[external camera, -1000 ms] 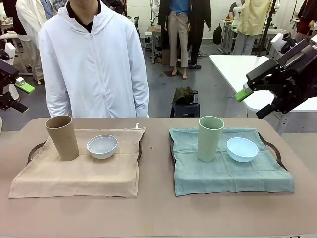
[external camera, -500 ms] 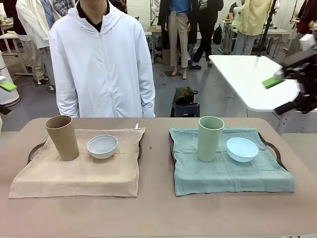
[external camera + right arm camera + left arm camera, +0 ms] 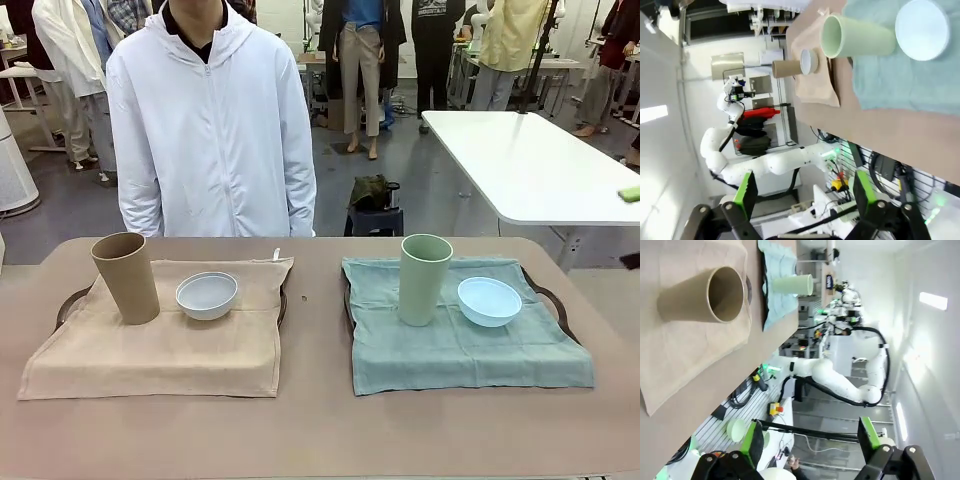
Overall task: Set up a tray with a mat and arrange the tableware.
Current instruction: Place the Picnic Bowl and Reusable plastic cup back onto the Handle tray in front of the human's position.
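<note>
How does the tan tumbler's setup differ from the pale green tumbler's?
The tan tumbler stands on a beige mat beside a white bowl; the pale green tumbler stands on a teal mat beside a light blue bowl. The tan one leans slightly; the green one looks straighter. Both are upright, handleless, and left of their bowls.

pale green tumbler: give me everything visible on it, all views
The pale green tumbler is a tall, handleless cup with a matte, plastic-looking finish, slightly wider at the rim than at the base. It stands upright, mouth open, and looks empty in the right wrist view. It sits on the teal mat, toward the mat's far left part, beside the light blue bowl, with a small gap between them. Only the mat touches it; no fingers or hands are near. In the left wrist view it appears sideways, far off.
</note>
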Motion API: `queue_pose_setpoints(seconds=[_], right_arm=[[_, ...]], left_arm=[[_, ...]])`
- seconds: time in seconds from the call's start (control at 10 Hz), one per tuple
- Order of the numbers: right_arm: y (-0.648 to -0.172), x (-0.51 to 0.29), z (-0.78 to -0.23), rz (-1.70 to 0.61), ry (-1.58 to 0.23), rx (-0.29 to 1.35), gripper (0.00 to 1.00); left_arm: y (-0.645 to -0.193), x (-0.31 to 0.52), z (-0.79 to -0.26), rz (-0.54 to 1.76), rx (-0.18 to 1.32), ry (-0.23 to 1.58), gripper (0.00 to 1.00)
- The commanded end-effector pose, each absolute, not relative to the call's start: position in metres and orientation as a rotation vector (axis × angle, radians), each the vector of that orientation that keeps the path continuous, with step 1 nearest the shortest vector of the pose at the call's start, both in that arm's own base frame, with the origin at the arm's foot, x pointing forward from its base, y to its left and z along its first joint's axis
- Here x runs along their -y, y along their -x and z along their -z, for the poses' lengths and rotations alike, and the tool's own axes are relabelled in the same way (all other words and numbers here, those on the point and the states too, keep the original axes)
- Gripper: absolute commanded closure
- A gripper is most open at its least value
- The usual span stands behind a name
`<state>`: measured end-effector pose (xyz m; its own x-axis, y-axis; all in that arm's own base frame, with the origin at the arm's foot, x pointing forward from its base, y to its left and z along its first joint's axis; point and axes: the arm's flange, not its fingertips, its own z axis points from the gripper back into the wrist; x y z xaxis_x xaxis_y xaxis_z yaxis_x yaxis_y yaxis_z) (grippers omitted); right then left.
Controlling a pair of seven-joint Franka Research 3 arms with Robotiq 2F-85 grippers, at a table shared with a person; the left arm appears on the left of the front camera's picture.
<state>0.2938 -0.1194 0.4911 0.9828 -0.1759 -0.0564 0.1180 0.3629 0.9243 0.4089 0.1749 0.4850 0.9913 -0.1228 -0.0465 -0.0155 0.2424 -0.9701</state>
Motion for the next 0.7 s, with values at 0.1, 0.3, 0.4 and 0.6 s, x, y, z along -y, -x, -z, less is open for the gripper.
queue_pose_setpoints(seconds=[0.1, 0.3, 0.4, 0.6], right_arm=[[-0.303, 0.116, -0.461, 0.234, -1.255, 0.053, 0.0], [-0.298, 0.124, -0.458, 0.243, -1.225, 0.023, 0.0], [-0.298, 0.124, -0.458, 0.243, -1.225, 0.023, 0.0], [-0.298, 0.124, -0.458, 0.243, -1.225, 0.023, 0.0]], left_arm=[[-0.423, -0.19, -0.469, 0.081, -0.135, 1.384, 0.0], [-0.418, -0.187, -0.464, 0.053, -0.135, 1.377, 0.0], [-0.418, -0.187, -0.464, 0.053, -0.135, 1.377, 0.0], [-0.418, -0.187, -0.464, 0.053, -0.135, 1.377, 0.0]])
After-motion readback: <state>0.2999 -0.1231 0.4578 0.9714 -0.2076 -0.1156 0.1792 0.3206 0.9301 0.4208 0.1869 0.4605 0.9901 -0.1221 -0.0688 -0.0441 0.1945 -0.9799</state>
